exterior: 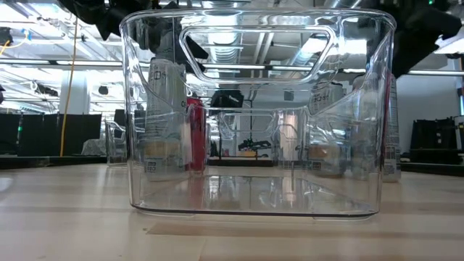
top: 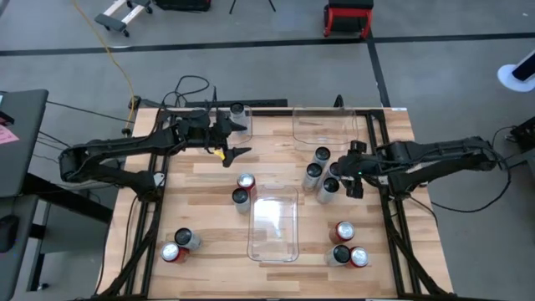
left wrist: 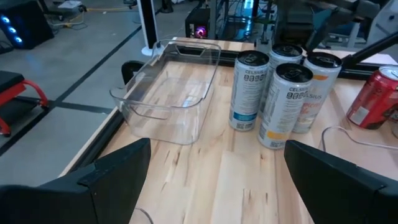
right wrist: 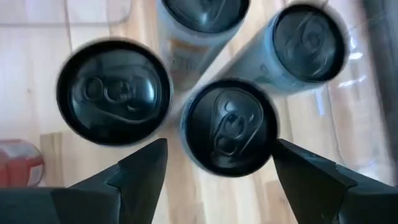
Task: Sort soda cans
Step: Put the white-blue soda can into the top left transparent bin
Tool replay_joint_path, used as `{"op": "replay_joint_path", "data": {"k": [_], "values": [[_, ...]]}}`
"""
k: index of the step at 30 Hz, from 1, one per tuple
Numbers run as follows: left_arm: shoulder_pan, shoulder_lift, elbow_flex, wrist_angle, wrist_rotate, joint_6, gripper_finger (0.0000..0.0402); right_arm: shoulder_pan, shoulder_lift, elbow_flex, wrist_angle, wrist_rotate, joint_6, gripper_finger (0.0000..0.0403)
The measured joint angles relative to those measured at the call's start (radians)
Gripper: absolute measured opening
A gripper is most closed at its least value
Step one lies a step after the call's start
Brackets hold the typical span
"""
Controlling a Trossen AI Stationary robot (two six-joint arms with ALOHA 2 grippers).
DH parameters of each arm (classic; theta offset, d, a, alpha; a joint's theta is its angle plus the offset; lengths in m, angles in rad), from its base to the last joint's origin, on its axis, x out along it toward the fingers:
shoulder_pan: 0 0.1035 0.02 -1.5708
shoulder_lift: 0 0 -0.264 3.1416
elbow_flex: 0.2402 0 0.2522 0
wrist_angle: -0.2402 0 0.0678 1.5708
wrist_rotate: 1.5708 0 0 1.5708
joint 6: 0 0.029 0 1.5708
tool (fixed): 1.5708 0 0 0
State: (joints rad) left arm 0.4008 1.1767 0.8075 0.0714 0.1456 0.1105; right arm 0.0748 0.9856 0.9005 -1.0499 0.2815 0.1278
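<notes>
right pincer wide over tall silver-grey can with black lid, right-centre of bench; we'd centre, then drop straight between neighbours.

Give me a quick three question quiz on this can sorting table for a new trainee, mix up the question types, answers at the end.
1. True or false: the clear bin in the middle of the table holds cans.
2. Which gripper hangs over the cluster of tall white cans? A left gripper B right gripper
3. Fill in: the right gripper's fingers stand ____ on either side of one dark can top.

Key: 1 false, it looks empty. 2 B; the left gripper hangs open near the table's far edge. 3 open.
</notes>
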Motion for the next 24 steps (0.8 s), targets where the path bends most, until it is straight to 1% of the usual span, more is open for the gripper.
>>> {"op": "replay_joint_path", "data": {"k": [9,12,15,18,24], "values": [[-0.003,0.000,0.000,0.005,-0.013,-0.030,0.0366,-0.060,0.075,-0.001,0.013,-0.022,-0.102,0.0388],[-0.009,0.000,0.000,0.006,-0.038,-0.032,0.0366,-0.086,0.085,-0.001,0.012,-0.021,-0.118,0.0397],[-0.009,0.000,0.000,0.014,-0.045,-0.037,0.0366,-0.107,0.082,-0.001,0.018,-0.033,-0.129,0.0391],[-0.009,0.000,0.000,0.023,-0.047,-0.040,0.0366,-0.137,0.083,-0.001,0.028,-0.069,-0.123,0.0377],[-0.009,0.000,0.000,0.032,-0.047,-0.047,0.0366,-0.191,0.083,-0.001,0.071,-0.180,-0.111,0.0327]]}}
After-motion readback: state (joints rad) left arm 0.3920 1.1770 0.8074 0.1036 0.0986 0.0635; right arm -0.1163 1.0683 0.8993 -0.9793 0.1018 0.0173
